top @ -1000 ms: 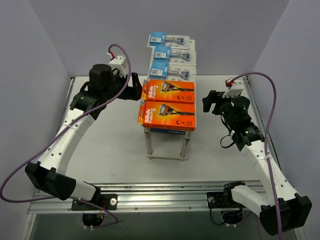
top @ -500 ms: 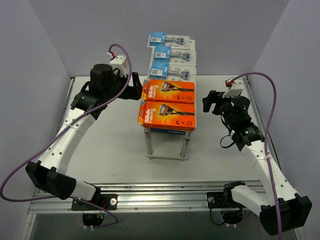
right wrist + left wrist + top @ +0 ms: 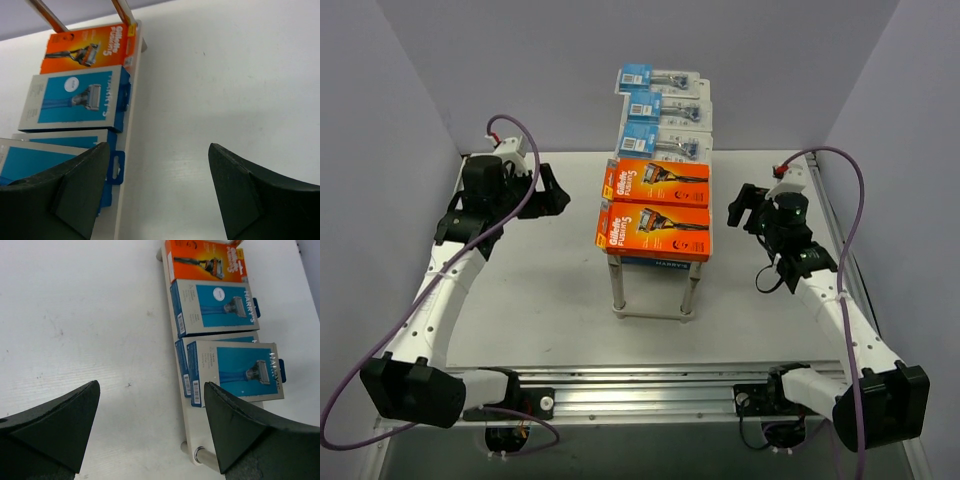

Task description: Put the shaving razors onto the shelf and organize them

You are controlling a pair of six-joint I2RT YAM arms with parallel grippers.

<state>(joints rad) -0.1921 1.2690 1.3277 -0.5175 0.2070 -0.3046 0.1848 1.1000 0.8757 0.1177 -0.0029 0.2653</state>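
I see the shelf (image 3: pixel 617 288) mid-desk (image 3: pixel 540 300), with two orange boxes (image 3: pixel 656 229) on its near end and blue-and-white boxes (image 3: pixel 214 307) on the lower tier. My left end effector (image 3: pixel 555 197) and right end effector (image 3: pixel 738 208) flank it, jaws spread wide, holding nothing. Three blister packs (image 3: pixel 664 108) fill the far end.

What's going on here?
It's a razor-stocking job that seems about finished. Three blister packs and two orange boxes lie in a row on top of the shelf. Blue boxes and another orange box sit on its lower tier. The left claw and right claw are both open and empty, one on either side of the shelf, touching nothing.
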